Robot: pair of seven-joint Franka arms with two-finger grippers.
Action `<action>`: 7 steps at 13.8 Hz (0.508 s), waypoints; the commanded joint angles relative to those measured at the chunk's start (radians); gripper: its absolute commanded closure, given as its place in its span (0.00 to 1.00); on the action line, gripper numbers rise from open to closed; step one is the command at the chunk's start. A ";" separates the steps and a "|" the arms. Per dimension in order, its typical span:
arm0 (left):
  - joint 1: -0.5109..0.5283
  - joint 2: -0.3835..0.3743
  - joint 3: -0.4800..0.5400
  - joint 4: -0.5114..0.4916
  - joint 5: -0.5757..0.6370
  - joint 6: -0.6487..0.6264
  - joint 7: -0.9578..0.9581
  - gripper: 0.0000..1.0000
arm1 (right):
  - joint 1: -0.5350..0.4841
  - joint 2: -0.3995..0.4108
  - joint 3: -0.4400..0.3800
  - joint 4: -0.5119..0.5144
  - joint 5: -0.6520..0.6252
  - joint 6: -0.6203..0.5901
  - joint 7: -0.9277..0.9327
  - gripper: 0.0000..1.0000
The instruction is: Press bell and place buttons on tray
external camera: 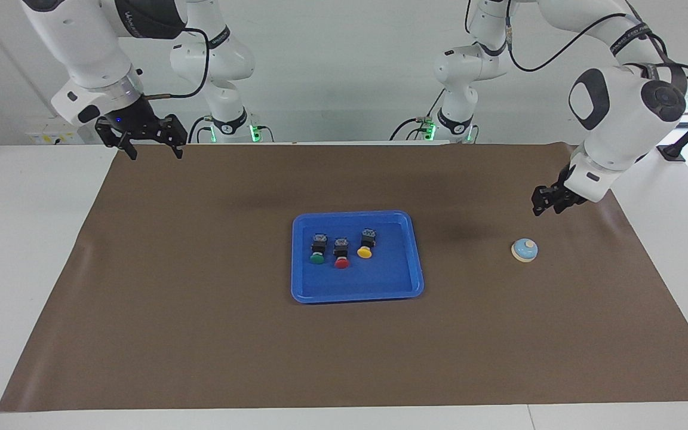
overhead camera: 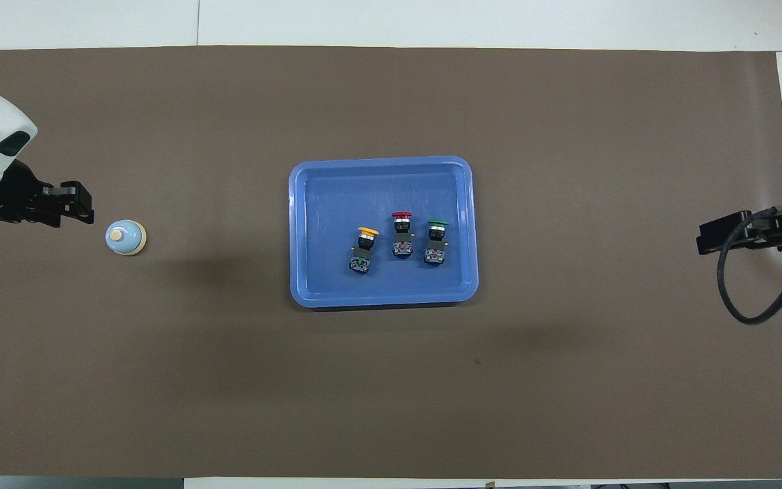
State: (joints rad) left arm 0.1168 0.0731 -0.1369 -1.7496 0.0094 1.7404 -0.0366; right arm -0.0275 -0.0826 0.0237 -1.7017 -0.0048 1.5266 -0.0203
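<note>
Facing view: left gripper (external camera: 540, 206), fingers half open, raised clear above the bell (external camera: 524, 249).

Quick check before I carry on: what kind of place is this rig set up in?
Most likely a robotics lab test bench, not a home or shop: two Franka arms bolted at a white table under a brown paper mat, with only staged props, a blue tray of push-buttons and a call bell.

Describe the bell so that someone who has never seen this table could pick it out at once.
Start at the blue tray in the middle of the brown mat, then look along the mat toward the left arm's end. There the bell sits alone on the mat, with the raised left gripper near it. Unlike the three buttons in the tray, it is a light blue dome on a cream ring with a pale knob.
</note>
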 commanded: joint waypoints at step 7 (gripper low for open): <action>-0.009 -0.075 0.008 0.007 0.011 -0.104 0.027 0.00 | 0.000 0.000 0.002 0.008 -0.015 -0.020 0.006 0.00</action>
State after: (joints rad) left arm 0.1129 0.0012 -0.1350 -1.7488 0.0098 1.6506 -0.0331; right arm -0.0275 -0.0826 0.0237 -1.7017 -0.0048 1.5266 -0.0203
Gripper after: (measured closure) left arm 0.000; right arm 0.000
